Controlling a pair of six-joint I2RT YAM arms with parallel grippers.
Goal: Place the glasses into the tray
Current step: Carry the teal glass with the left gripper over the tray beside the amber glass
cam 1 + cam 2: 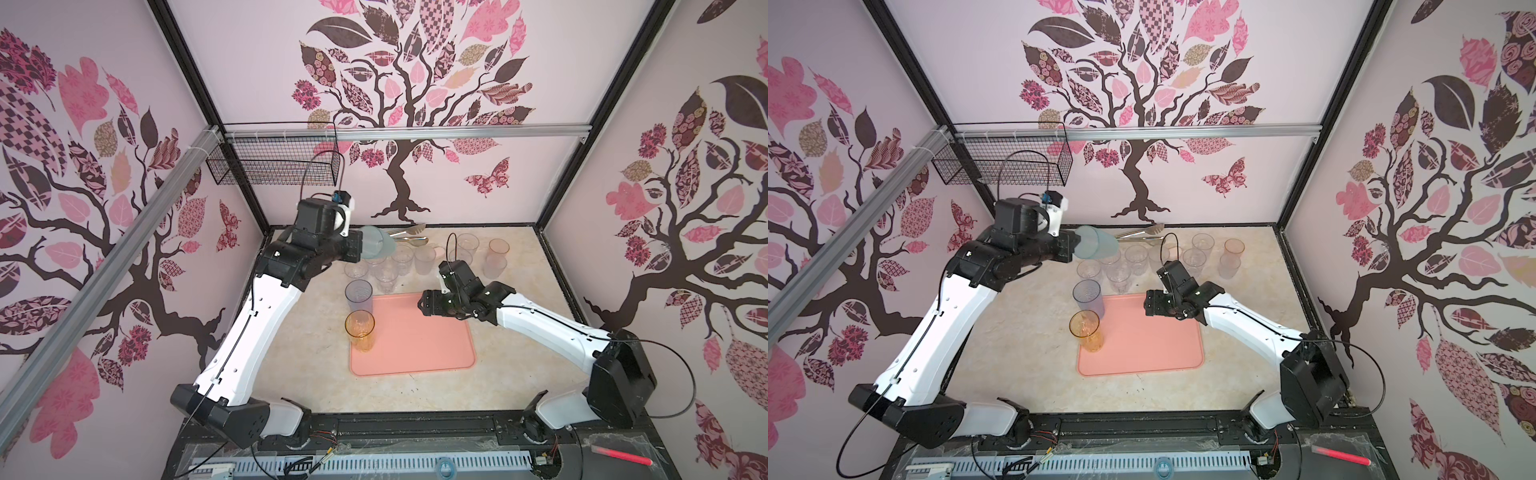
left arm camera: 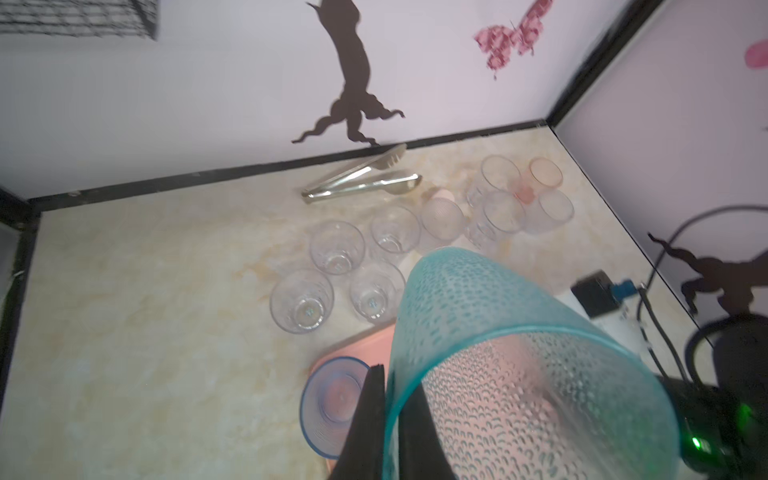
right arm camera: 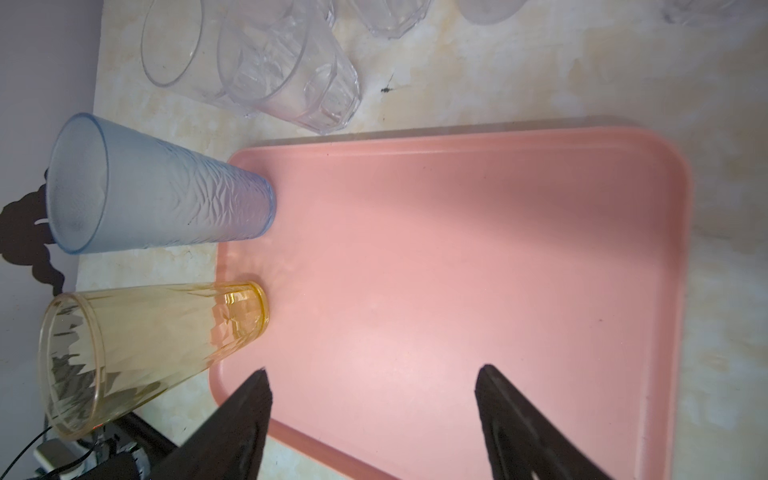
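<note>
**Left gripper** [image 2: 395, 378]: the fingers pinch the rim of the teal tumbler [image 2: 498, 332]. One finger [image 2: 368, 424] lies outside the wall and the other inside, visible through the plastic. The tumbler is held clear of the tabletop [image 1: 299, 374] and strongly tilted. It hangs above the rear left of the glass cluster, far higher than the metal tongs [image 1: 409, 232] that lie along the back wall.

**Right gripper** [image 3: 374, 372]: the fingers are spread wide with nothing between them. In both top views the gripper hangs over the rear right part of the salmon-pink tray [image 1: 415, 345]. It is well above the tray floor.

**Tray:** it lies flat on the tabletop, near the middle. Two tall tumblers stand upright inside it along the left rim:
- The blue tumbler [image 1: 358, 293] stands in the rear left corner.
- The amber tumbler [image 1: 360, 328] stands just in front of the blue one — near it, not touching.

**Other glasses:** all stand upright on the tabletop behind the tray, outside it.
- Four clear faceted tumblers [image 2: 336, 245] are grouped just behind the tray's rear left corner.
- A frosted tumbler [image 2: 442, 222] stands beside that group, nearer the tongs.
- A second group stands farther right, with a pink tumbler [image 2: 544, 174] at its rear right.
</note>
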